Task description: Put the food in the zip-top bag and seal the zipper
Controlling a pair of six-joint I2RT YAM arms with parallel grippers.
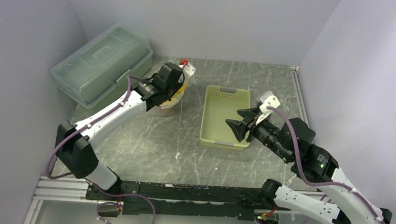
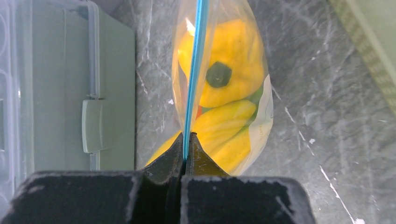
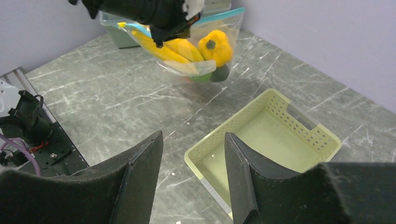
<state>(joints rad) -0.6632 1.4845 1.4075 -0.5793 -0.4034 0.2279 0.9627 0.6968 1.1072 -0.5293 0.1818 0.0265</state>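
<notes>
Step in hand: sealing the zipper (image 2: 198, 56), judging by the food (image 2: 229, 51) already sitting inside the zip-top bag (image 2: 260, 112), yellow and green pieces showing through the film.
Left gripper (image 2: 187, 145): clenching on the teal strip at lower centre of the left wrist view, jaws pressing together with the strip between them.
Right gripper (image 3: 194, 137): standing released and grasping nothing, hovering above the basket (image 3: 243, 114) at centre right of the top view.
Bag location: sitting at upper centre of the top view, just beside the storage box (image 2: 107, 93); resting on the table (image 2: 327, 116) or hanging just off it, not possible to tell.
Seal state: strip running straight up the frame from the pinch; closed or not beyond the jaws, not possible to tell.
Technique: holding pinch pressure steady while travelling along the strip toward the top of the frame, staying centred on the teal line and aligned with it.
Support: probably calling for the free pincer to be anchoring the far end, stopping the floppy film from dragging.
Risk: drifting off the strip onto bare film, leaving a gap; tilting the bag and rolling the pieces against the mouth.
</notes>
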